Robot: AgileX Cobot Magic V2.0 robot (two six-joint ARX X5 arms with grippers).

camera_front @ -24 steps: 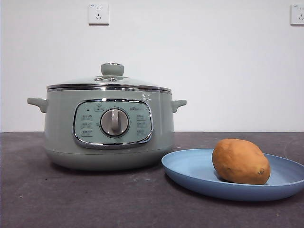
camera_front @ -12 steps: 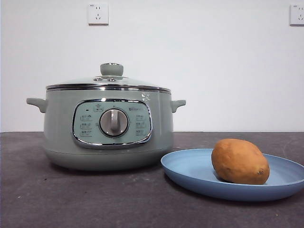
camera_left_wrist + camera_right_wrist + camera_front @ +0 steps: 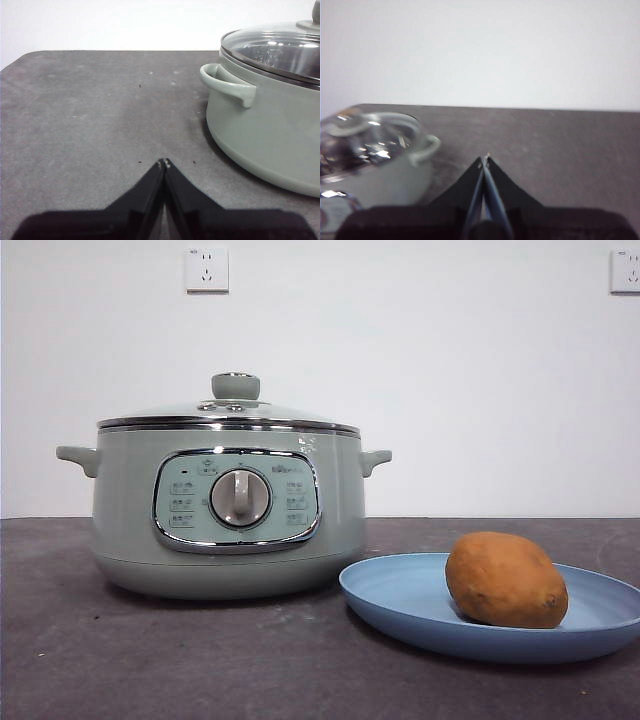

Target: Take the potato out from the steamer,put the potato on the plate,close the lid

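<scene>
Orange-brown potato (image 3: 506,579) sits on the blue plate (image 3: 400,592), beside the steamer (image 3: 130,510); glass lid (image 3: 230,410) is seated on the pot. Task looks done, nothing left to move. Left gripper (image 3: 164,162) & right gripper (image 3: 485,159) both pressed together, empty, off to the sides.

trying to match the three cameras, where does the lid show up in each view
Front view: the lid sits closed on the steamer, left of centre, knob up.
Left wrist view: the lid shows at the right edge on the pot, beyond the shut left pincer.
Right wrist view: the lid, blurred, lies at the left edge, beside the shut right pincer.
Shared landmark: the steamer's side handles.
</scene>
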